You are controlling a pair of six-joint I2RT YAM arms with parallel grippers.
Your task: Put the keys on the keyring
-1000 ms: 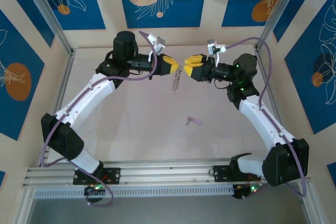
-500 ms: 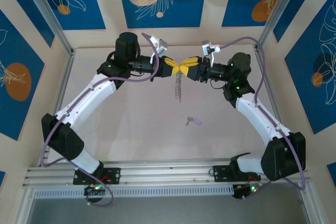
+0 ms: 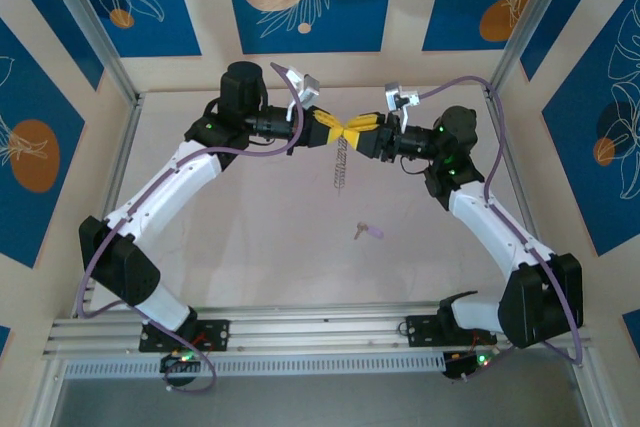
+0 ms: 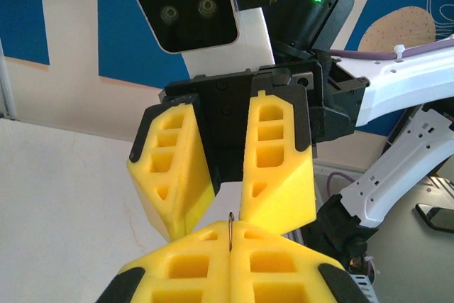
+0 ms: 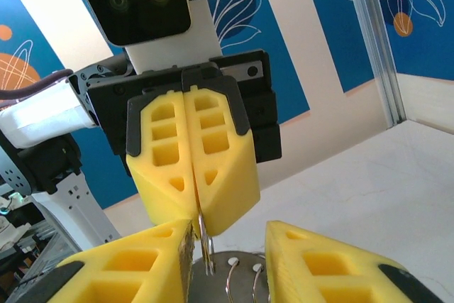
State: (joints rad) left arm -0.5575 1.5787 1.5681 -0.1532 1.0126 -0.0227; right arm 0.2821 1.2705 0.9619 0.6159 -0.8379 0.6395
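In the top view the keyring (image 3: 340, 166) hangs as a pale toothed loop from my left gripper (image 3: 337, 131), which is shut on its upper edge. The left wrist view shows the thin ring wire (image 4: 231, 226) pinched between the closed yellow fingers of the left gripper (image 4: 231, 230). My right gripper (image 3: 362, 135) faces it tip to tip. Its fingers (image 5: 142, 264) stand apart around the ring wire (image 5: 205, 243), so the right gripper (image 5: 228, 228) is open. The key (image 3: 367, 231), with its lilac head, lies on the table below, away from both grippers.
The pale table (image 3: 250, 237) is walled by aluminium posts and blue patterned panels. Both arms reach from the near rail (image 3: 320, 322) and arch inward, meeting high over the back middle.
My right gripper has moved left until its open fingertips meet the left gripper's tips at the ring. The left gripper shifted slightly right, still holding the ring. The key stayed put.
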